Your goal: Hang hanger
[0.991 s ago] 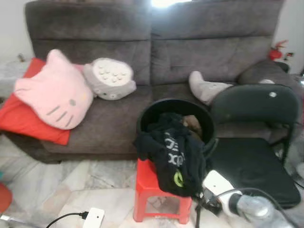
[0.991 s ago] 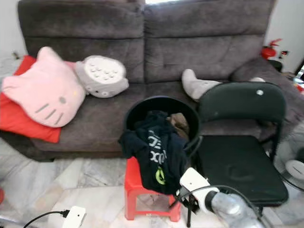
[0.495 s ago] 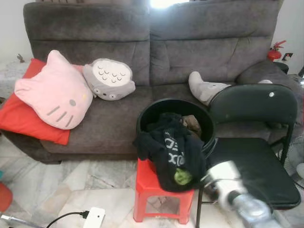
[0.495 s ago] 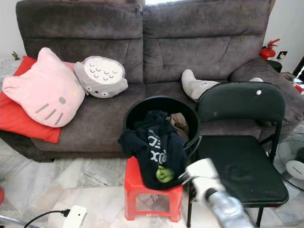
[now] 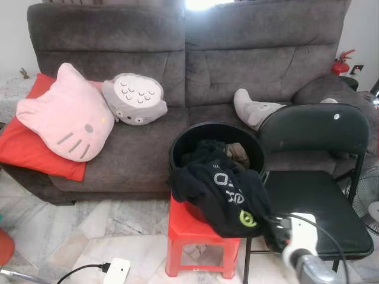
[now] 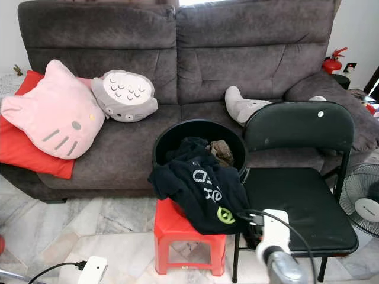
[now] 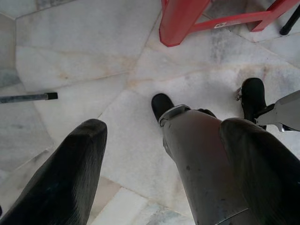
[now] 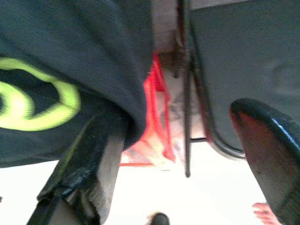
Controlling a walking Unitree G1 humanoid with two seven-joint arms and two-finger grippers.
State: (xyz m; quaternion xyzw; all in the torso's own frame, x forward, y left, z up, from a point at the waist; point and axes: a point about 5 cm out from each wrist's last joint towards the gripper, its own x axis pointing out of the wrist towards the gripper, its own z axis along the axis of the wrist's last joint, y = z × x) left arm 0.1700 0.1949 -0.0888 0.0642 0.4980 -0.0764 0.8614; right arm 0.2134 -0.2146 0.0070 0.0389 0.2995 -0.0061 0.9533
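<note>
A black garment (image 5: 219, 189) with white lettering and a green logo hangs over the rim of a black bucket (image 5: 195, 131), which stands on a red stool (image 5: 182, 228). More clothes lie inside the bucket. My right gripper (image 5: 274, 229) is at the garment's lower right hem, between the stool and a black folding chair (image 5: 314, 198). In the right wrist view the right gripper (image 8: 176, 117) is open, and the garment (image 8: 70, 70) drapes over one finger (image 8: 96, 154). My left gripper (image 7: 164, 126) hangs open, pointing down at the marble floor beside my leg.
A grey sofa (image 5: 249, 65) stands behind the bucket, with a pink cat cushion (image 5: 65, 115), a grey plush (image 5: 135, 97) and a red cushion (image 5: 23, 145) on it. A fan (image 6: 362, 201) stands right of the chair. A white block (image 5: 116, 271) and its cable are part of my left arm.
My right arm has swung right toward the chair. The garment's hem and green logo now spread rightward over the stool's corner instead of hanging straight down.
</note>
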